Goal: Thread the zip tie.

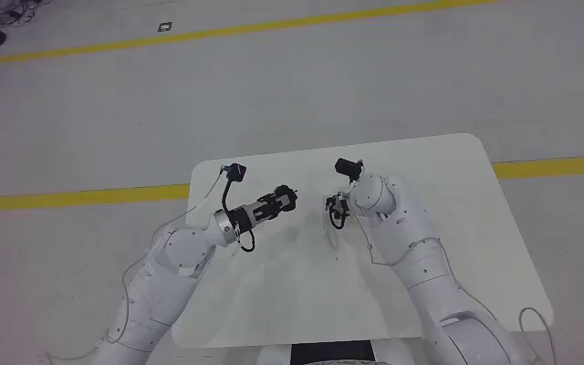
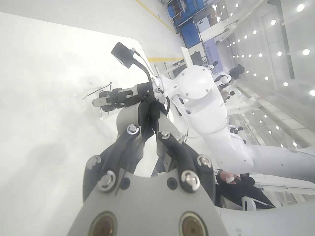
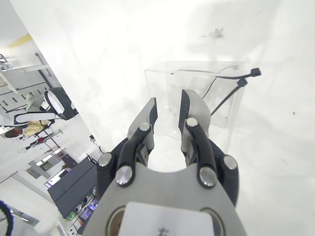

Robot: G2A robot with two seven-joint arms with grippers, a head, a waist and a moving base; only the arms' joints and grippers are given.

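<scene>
Two arms meet over the middle of the white table [image 1: 456,274] in the top view, where the left gripper [image 1: 288,194] hangs near the right gripper [image 1: 335,215], the pair apart and roughly facing each other. In the left wrist view, the left gripper's black pads are pressed together, clenched. Whether a strap is pinched between them cannot be told. Beyond it, the right gripper sits at a clear stand [image 2: 85,104]. In the right wrist view, the right gripper is released, its fingers spread with nothing between them and pointed at that stand. Two black zip ties [image 3: 228,97] lean there, their heads [image 3: 256,71] poking out past one edge, neither touched by the fingers. No tail appears to have entered a head, so threading looks not yet begun. Picking up a tie and feeding it through both remain to be done.
</scene>
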